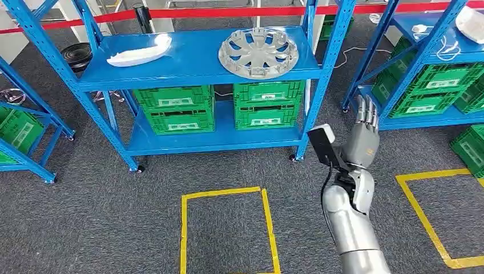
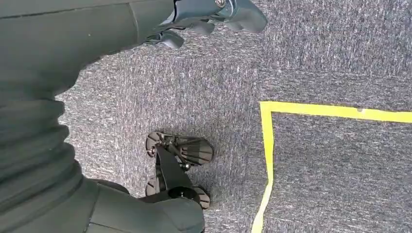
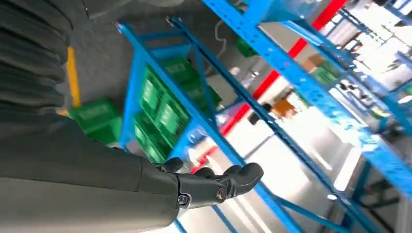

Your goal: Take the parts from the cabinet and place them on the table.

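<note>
Head view, looking down at a grey carpet floor: a blue rack (image 1: 194, 60) stands ahead. On its top shelf lie two parts, well apart: a silver wheel cover (image 1: 258, 52) towards the right and a white tray-like part (image 1: 140, 52) towards the left. Green crates (image 1: 220, 105) fill the shelf below. The right hand (image 1: 365, 117) is raised beside the rack's right post, fingers (image 1: 366, 108) straight and released, holding nothing, well short of either part. Yellow tape (image 1: 228, 194) marks squares on the floor.

Judgement on handling: the wheel cover looks like thin, stiff plastic, light but wide, with open spokes; taking it by the rim or through a spoke gap seems safest, since its face may be slick. The white part looks thin, light and perhaps bendy; its raised edge seems the best hold.

Left wrist view: the left hand (image 2: 214, 17) hangs above the carpet near a yellow tape corner, fingers open and extended, holding nothing.

Right wrist view: the right hand, palm bare and fingers extended, points towards blue rack beams and green crates.
</note>
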